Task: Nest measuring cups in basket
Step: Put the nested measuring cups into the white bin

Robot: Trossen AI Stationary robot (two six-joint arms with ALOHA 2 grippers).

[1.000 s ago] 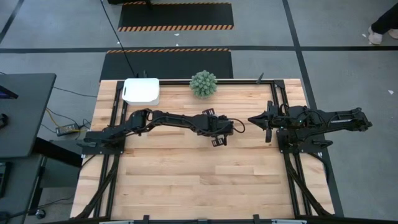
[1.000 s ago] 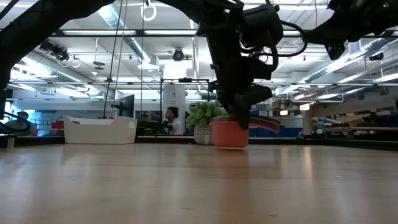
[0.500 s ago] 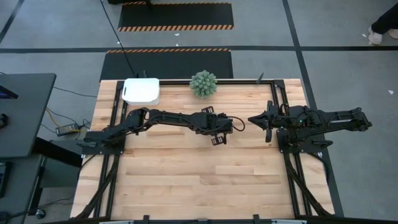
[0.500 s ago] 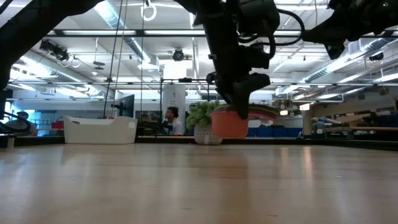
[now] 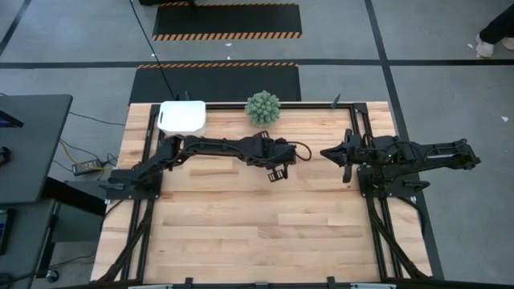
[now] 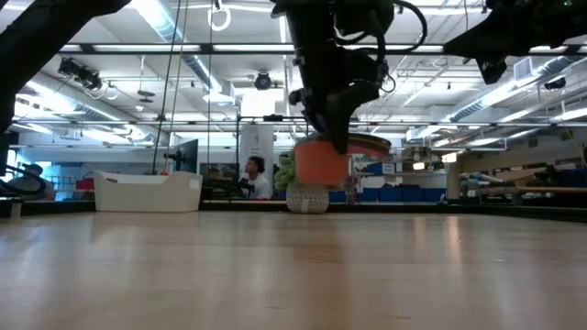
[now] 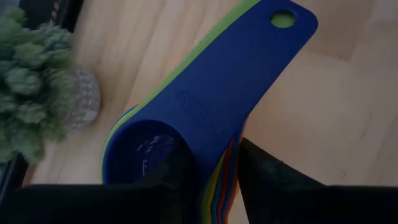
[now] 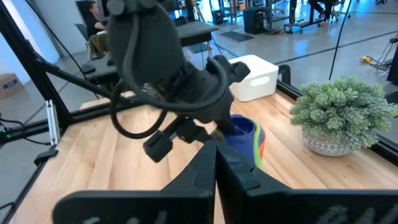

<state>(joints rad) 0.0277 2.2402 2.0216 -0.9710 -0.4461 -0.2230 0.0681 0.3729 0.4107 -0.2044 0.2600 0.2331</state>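
Gripping the nested cups (image 7: 217, 106) by the walls of their bowls, the left tool (image 5: 277, 166) has its two dark fingers (image 7: 261, 177) closed on either side of the stacked walls. In the left wrist view the blue cup lies on top, its flat handle reaching away with a hole near the end, and green, yellow, red and orange edges show beneath it. In the low view the stack (image 6: 323, 160) hangs clear above the tabletop (image 6: 293, 266), orange bowl lowest, tilted a little. From above, the left tool sits over the middle of the tabletop (image 5: 257, 233), toward its far half, with the arm stretched out from the left edge.

Just beyond the tool stands the plant (image 5: 263, 107), a green spiky ball in a pale pot, near the far edge; it also shows beside the cups in the left wrist view (image 7: 37, 81) and in the right wrist view (image 8: 342, 112). The basket (image 5: 182, 117) rests at the far left corner, well apart from the cups, white with rounded corners.

The right tool (image 5: 344, 154) waits at the right side of the tabletop, pointing toward the left one, its fingers (image 8: 239, 171) pressed together with nothing between them
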